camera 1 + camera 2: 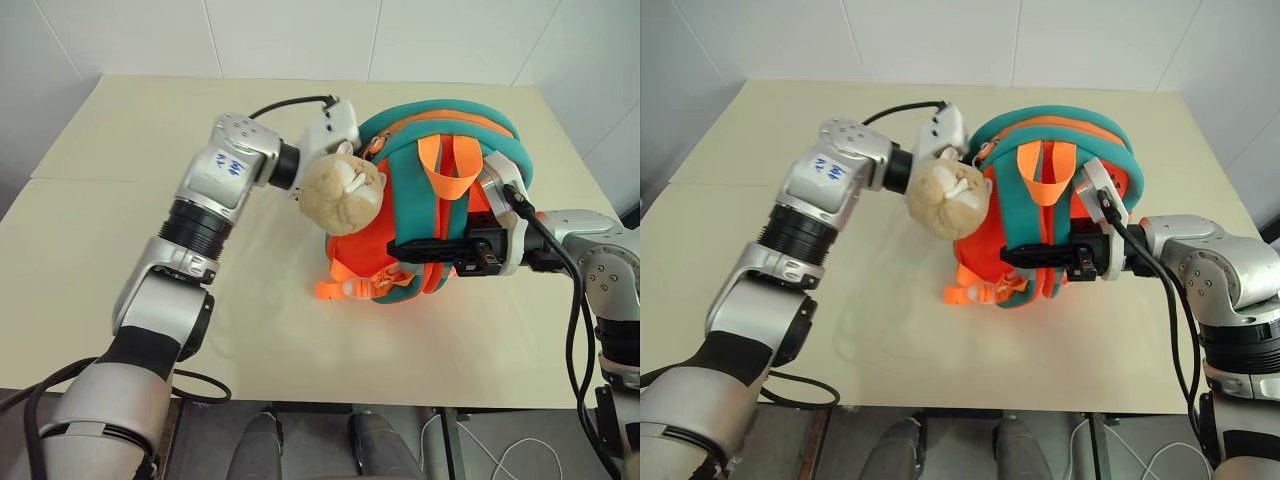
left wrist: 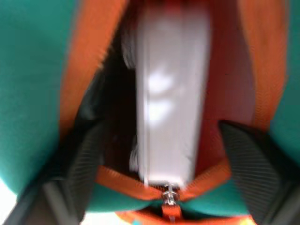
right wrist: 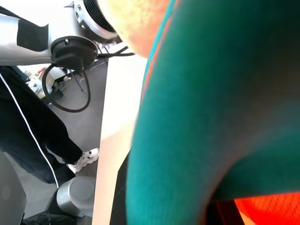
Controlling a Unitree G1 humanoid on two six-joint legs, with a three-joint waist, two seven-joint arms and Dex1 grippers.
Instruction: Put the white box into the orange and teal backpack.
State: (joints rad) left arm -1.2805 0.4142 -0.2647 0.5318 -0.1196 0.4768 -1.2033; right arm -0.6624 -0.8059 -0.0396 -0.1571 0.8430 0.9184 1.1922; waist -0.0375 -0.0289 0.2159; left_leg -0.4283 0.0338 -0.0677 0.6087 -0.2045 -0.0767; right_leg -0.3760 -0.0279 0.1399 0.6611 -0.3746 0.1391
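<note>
White box [image 2: 171, 93] sits inside the backpack's open mouth, lying lengthwise in the orange-lined pocket, and your left gripper [image 2: 168, 159] has let go of it. In the left wrist view the two black fingers [image 2: 251, 159] stand spread wide on either side of the box, touching neither of its long faces, with the orange zipper edge and its metal pull just below the box's near end. From the head camera, your left wrist reaches in at the backpack's upper left edge, partly hidden behind the tan plush animal [image 1: 343, 194] that hangs there.

Your right gripper [image 1: 432, 250] is clenched on a teal strap across the front of the orange and teal backpack [image 1: 440, 190], its fingers pointing left. The backpack stands on the cream table [image 1: 120, 150], right of centre, with an orange webbing loop at its top and orange buckles trailing at its lower left.
</note>
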